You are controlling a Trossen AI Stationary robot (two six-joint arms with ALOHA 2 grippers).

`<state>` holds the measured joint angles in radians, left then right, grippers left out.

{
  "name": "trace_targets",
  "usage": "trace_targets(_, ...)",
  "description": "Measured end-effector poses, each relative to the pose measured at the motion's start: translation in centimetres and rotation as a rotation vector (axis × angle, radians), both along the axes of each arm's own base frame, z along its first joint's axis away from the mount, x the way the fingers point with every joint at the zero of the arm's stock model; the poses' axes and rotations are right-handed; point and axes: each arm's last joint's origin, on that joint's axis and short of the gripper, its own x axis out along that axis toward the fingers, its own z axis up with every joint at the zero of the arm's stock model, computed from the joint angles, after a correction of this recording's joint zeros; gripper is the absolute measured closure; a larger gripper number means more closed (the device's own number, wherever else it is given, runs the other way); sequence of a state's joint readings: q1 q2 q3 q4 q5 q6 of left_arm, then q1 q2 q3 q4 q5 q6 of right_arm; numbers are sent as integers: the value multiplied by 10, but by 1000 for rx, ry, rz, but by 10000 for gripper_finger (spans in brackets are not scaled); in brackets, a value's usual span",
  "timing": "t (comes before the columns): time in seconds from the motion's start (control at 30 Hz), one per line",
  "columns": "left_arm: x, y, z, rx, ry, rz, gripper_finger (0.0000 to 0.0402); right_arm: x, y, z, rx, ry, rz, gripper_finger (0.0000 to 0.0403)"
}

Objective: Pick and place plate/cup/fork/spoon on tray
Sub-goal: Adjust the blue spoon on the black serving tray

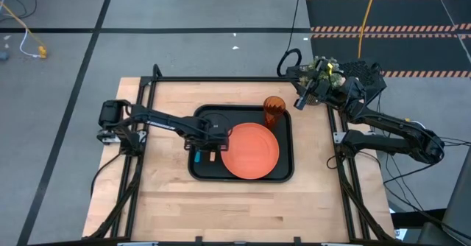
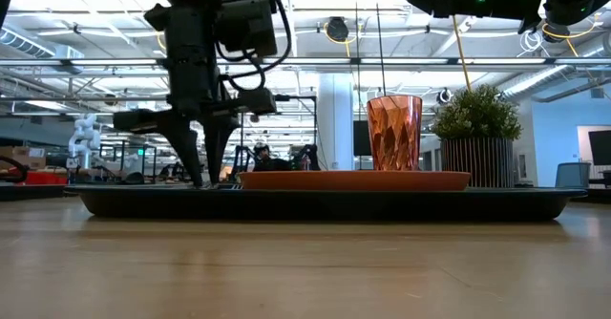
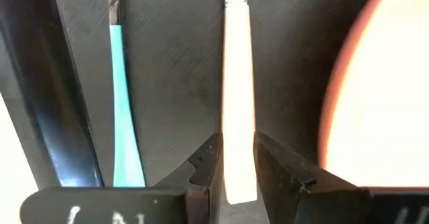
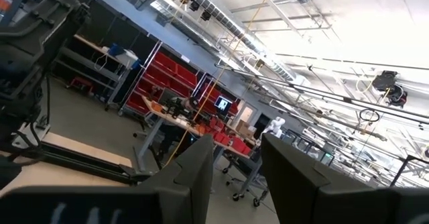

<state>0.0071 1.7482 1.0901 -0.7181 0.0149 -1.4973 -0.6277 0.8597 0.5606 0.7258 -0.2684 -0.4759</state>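
The black tray (image 1: 283, 174) holds the orange plate (image 1: 250, 152) on its right half and the ribbed amber cup (image 1: 274, 107) upright in its far right corner. The blue-handled spoon (image 3: 120, 103) and the tan-handled fork (image 3: 238, 83) lie side by side on the tray floor left of the plate. My left gripper (image 3: 238, 177) is low over the tray's left part (image 2: 205, 180), shut on the fork's handle. My right gripper (image 4: 234, 163) is open and empty, raised beyond the tray's far right corner (image 1: 302, 102). My left gripper pinches the fork's tan handle near its free end (image 3: 238, 150) between its two fingers, one on each long side. The fingers come from above, pointing down, and lie across the handle. The fork lies flat on the tray floor, parallel to the spoon.
A potted green plant (image 1: 324, 69) stands at the table's far right corner, near my right arm; it shows to the right of the cup in the low view (image 2: 477, 138). Bare wood table (image 1: 169, 202) lies in front of the tray and at its left.
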Motion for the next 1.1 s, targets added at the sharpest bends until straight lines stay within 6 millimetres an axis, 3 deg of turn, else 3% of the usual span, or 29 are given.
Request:
trace_targets(0.47, -6, 2, 19, 32, -53, -54, 319, 0, 0, 0, 0, 1, 0, 284)
trace_targets(0.6, -2, 8, 32, 58, -162, -88, 320, 0, 0, 0, -1, -1, 0, 284)
trace_targets(0.73, 8, 22, 56, 138, -383, -163, 320, 0, 0, 0, -2, -3, 0, 284)
trace_targets(0.83, 17, 32, 82, 295, -607, -296, 320, 0, 0, 0, -2, -3, -1, 284)
trace_targets(0.93, 22, 39, 112, 560, -800, -447, 320, 0, 0, 0, -1, -2, -1, 284)
trace_targets(1.03, 20, 41, 139, 854, -874, -569, 320, 1, -1, 0, -2, 2, -3, 284)
trace_targets(1.1, 12, 42, 151, 1017, -829, -630, 320, 2, -1, -1, -7, 9, -7, 284)
